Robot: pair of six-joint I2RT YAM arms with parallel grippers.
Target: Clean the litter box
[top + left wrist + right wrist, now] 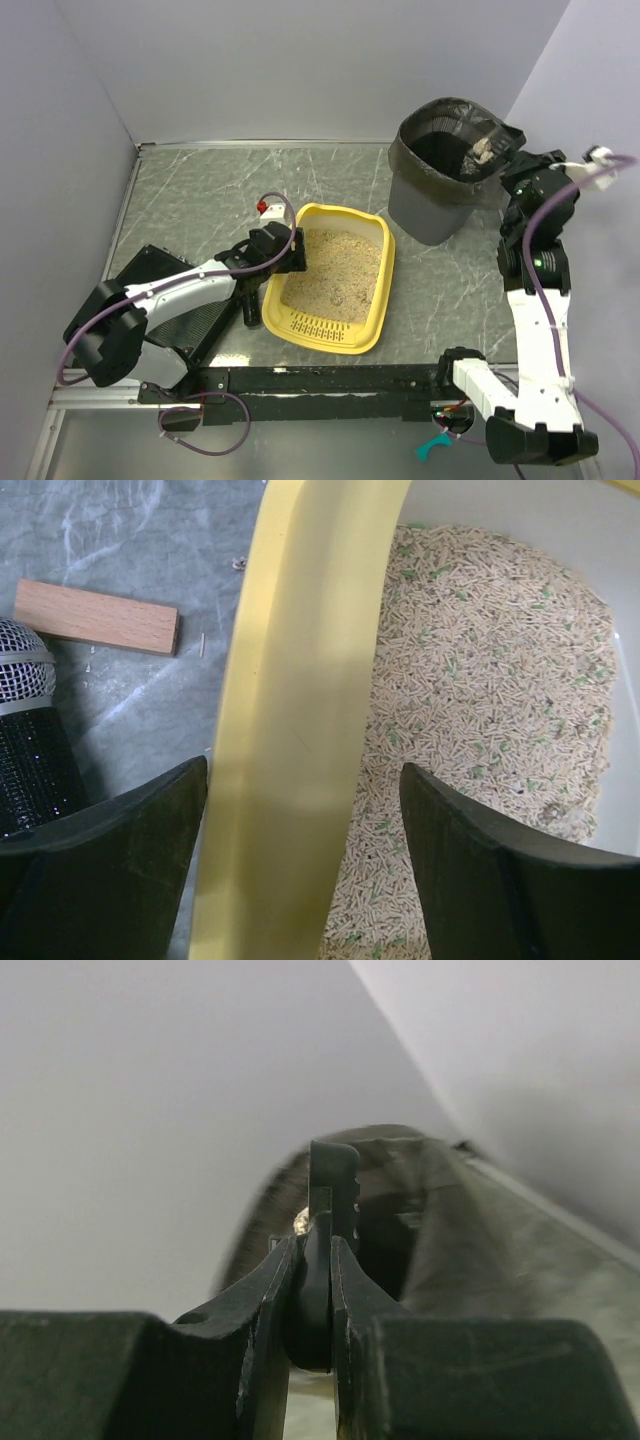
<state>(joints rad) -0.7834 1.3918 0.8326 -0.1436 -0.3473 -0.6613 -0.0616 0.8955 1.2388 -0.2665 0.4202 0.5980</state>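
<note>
Now, from above: shallow yellow plastic rectangular litter box flat near centre of grey marbled table, slotted grille at its 6 o'clock end, beige granular litter inside.

At box's 9 to 10 o'clock rim: left gripper, jaws spread wide and straddling the rim. One finger outside over table, just beside rim. Other finger inside above litter, apart from rim. Nothing clamped.

Outside box, in left wrist view: small rectangular wooden block and black microphone with wire-mesh head, both on table.

At 2 o'clock from box: dark grey round bin with black bag liner, pale clump inside.

At bin's 3 o'clock: right gripper, fingers pinched tight on dark slotted litter scoop sticking out past fingertips.
</note>
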